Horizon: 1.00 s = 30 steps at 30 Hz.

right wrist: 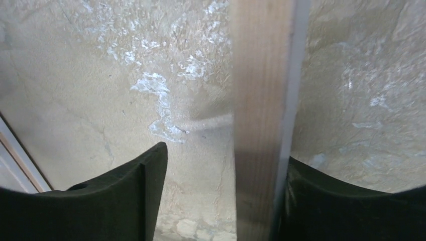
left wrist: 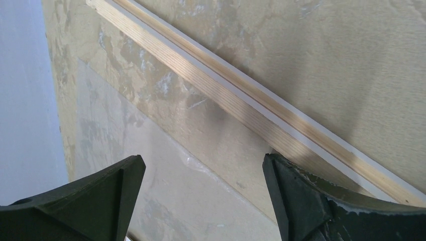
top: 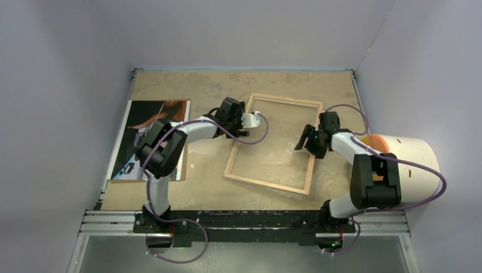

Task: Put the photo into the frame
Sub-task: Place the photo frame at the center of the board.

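Note:
The frame point(top: 267, 183) lies flat mid-table, light wood face up, tilted a little. The photo point(top: 148, 114), dark with orange and white patches, lies at the left, partly under my left arm. My left gripper point(top: 257, 122) hovers over the frame's upper left rail. In the left wrist view it point(left wrist: 201, 170) is open and empty, with the rail point(left wrist: 241, 100) by its right finger. My right gripper point(top: 308, 147) is at the frame's right rail. In the right wrist view it point(right wrist: 226, 160) is open around the rail point(right wrist: 261, 75), which rests against the right finger with a gap on the left.
A clear sheet point(left wrist: 150, 201) lies on the table beside the frame's rail. A brown backing board point(top: 183, 165) shows under the photo's right edge. A large white cylinder point(top: 412, 156) with an orange patch stands at the right. Walls enclose the table on three sides.

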### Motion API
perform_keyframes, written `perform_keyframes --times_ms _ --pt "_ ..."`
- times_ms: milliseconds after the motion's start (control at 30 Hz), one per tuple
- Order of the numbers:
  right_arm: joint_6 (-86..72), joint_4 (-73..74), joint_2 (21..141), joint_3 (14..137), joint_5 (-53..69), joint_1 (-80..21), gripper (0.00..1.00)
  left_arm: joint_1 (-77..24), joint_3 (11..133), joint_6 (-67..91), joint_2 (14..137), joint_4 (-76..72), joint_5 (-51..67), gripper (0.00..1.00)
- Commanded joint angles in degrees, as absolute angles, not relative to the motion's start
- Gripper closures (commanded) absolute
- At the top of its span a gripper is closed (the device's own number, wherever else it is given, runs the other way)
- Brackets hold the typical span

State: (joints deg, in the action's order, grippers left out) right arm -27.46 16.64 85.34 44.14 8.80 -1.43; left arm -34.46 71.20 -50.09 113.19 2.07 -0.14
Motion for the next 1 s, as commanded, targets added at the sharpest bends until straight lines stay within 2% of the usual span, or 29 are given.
perform_keyframes --times_ms 0,100,133,367,533,667,800,900,967 --pt "-27.1 18.3 84.6 44.7 4.3 -1.5 0.21 -36.5 68.2 -48.6 113.9 10.8 4.6 0.04" --pt "-26.6 18.1 84.4 45.3 1.8 -1.5 0.04 -36.5 67.8 -48.9 113.4 11.8 5.0 0.04" --pt "-26.6 18.1 84.4 45.6 1.1 -1.5 0.02 -36.5 67.7 -49.0 113.1 12.2 5.1 0.04" --pt "-26.0 18.1 85.4 46.9 1.0 -1.5 0.01 -36.4 64.6 -50.0 109.9 15.7 7.6 0.04" --pt "-26.6 21.0 82.5 50.6 -5.4 -1.6 0.01 -36.0 66.1 -49.9 106.7 20.5 10.5 0.03" --pt "-28.6 19.0 75.9 53.4 -5.8 -2.2 0.01 -31.5 75.2 -46.5 106.3 25.3 12.8 0.0" --pt "-36.7 3.2 71.8 53.4 8.5 -2.3 0.01 -23.9 87.7 -43.5 109.0 25.5 11.7 0.0" --pt "-45.1 -7.6 78.1 58.1 17.4 -3.9 0.01 -19.4 96.2 -41.3 113.6 22.7 5.8 0.0" --pt "-40.6 1.1 86.7 70.9 9.7 -10.8 0.01 -15.6 104.5 -39.2 118.9 24.9 5.2 0.0"
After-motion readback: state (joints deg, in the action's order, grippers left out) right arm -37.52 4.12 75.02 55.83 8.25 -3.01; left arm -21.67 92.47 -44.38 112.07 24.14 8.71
